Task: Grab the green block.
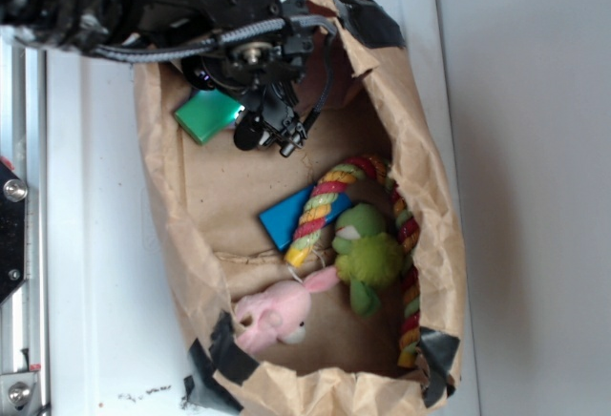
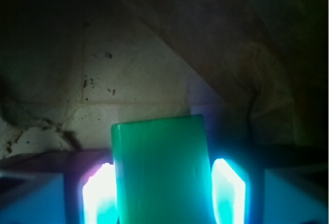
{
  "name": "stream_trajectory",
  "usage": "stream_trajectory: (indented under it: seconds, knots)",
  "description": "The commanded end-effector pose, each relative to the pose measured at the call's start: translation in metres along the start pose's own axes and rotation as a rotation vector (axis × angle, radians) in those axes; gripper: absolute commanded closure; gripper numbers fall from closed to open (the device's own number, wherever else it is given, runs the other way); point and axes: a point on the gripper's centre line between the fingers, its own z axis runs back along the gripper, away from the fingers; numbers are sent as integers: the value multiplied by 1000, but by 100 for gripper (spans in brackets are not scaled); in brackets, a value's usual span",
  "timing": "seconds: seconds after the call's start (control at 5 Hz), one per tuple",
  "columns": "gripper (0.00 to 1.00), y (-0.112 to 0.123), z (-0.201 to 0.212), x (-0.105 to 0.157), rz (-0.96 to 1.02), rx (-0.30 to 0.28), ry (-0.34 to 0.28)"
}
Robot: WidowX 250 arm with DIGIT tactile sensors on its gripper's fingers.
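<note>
The green block (image 1: pixel 206 114) lies flat on the brown paper floor of the paper bag (image 1: pixel 172 244), up in the bag's closed end at about ten o'clock in the exterior view, partly covered by the black arm. In the wrist view the green block (image 2: pixel 160 175) rises from the bottom edge between two glowing pale fingers (image 2: pixel 98 196), one just beside each long side; the left finger looks pressed to the block's edge, while a thin dark line seems to part the right one from it. The tool (image 2: pixel 163 198) therefore straddles the block with its jaws apart or only barely closing, not yet clearly clamped on it. To do this step well, the jaws should probably close evenly on the two long sides, with the block kept centred so that neither finger pushes it askew, and the tool should stay low enough to catch the block's thin edges rather than slide over its smooth top. The bag's crumpled wall stands near the block at about nine o'clock, so a straight lift would likely be safer than a drag. Outward, at about five o'clock from the green block, the blue block (image 1: pixel 286 216) lies under a striped rope toy (image 1: pixel 320 214); beyond it sit a fuzzy green plush toy (image 1: pixel 368 256) and a pink plush bunny (image 1: pixel 272 313). The bag rests on a white surface (image 1: pixel 95 244).
</note>
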Motion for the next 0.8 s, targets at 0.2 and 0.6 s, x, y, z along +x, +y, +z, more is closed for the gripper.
stream_trajectory:
  seconds: [0.2, 0.6]
  knots:
    - [100, -3, 61, 18, -204, -175, -124]
    - [100, -38, 108, 0, -536, -212, -231]
